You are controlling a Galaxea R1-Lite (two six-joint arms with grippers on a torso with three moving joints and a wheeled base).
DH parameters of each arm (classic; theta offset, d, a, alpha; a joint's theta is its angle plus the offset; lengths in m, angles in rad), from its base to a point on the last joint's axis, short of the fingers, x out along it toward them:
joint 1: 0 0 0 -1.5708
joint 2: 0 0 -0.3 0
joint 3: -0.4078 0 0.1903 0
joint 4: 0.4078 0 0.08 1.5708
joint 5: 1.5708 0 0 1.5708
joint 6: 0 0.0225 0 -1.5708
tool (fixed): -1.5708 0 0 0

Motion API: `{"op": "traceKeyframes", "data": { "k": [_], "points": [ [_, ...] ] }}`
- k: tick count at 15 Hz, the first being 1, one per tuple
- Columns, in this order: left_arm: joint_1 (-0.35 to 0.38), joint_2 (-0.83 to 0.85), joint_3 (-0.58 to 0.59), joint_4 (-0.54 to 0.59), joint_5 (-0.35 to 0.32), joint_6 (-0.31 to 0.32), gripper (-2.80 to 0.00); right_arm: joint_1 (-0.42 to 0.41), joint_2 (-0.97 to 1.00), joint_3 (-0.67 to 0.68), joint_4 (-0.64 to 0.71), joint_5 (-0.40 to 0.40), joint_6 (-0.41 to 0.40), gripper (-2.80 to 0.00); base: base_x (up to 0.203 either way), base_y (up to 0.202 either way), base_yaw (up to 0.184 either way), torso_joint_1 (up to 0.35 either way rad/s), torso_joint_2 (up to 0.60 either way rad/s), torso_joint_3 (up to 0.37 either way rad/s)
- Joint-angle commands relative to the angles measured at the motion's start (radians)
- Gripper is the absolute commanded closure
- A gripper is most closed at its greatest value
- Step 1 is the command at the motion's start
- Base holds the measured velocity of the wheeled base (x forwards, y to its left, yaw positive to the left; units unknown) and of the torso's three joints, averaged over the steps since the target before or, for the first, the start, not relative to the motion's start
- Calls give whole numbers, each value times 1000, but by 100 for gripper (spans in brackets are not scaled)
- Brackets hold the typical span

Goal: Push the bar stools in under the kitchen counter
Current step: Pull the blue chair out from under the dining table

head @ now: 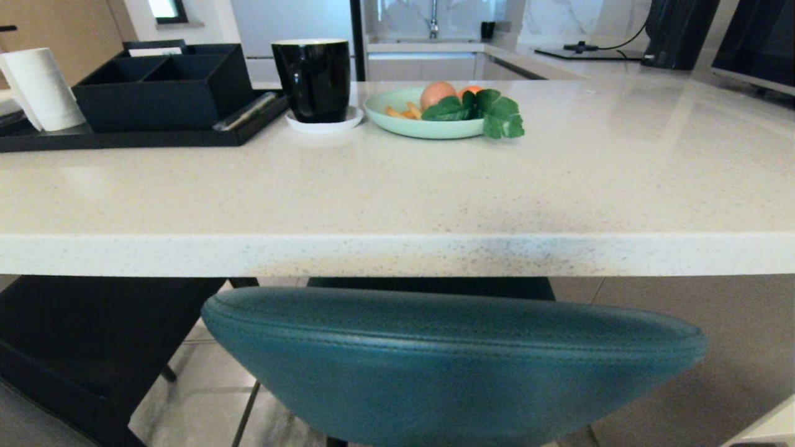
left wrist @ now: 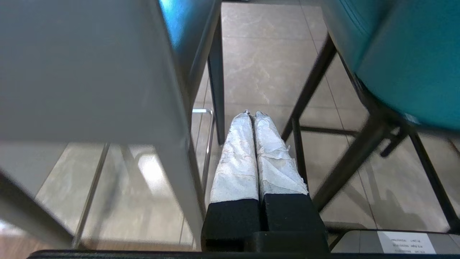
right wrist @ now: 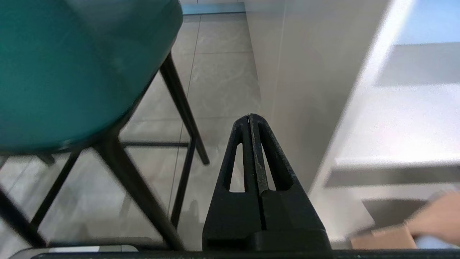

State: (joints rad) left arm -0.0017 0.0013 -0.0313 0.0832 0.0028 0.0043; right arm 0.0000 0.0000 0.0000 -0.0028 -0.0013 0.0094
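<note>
I saw the teal stool [head: 453, 366] directly before me, its seat tucked under the worktop [head: 397, 186]. My left gripper [left wrist: 251, 117] and right gripper [right wrist: 250, 118] hung beside it, both closed on nothing.

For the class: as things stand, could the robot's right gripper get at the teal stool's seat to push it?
Probably yes. The right gripper hangs shut beside the teal stool, pointing nearly level, with open space between it and the seat's edge. The white end panel stands on its other side, so swinging inward looks unobstructed.
</note>
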Motion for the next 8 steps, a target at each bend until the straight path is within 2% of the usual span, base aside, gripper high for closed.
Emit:
{"op": "traceKeyframes", "data": {
  "k": [1, 3, 8],
  "points": [
    [0, 0, 1, 0, 0, 0, 0, 0, 0, 2, 0, 0, 0, 0, 195, 0, 3, 2, 4, 6],
    [0, 0, 1, 1, 0, -1, 0, 0, 0, 2, 0, 0, 0, 0, 132, 0, 1, 3, 5, 4],
    [0, 0, 1, 1, 0, 0, 0, 0, 0, 2, 0, 0, 0, 0, 0, 0, 0, 0, 0, 0]
  ]
}}
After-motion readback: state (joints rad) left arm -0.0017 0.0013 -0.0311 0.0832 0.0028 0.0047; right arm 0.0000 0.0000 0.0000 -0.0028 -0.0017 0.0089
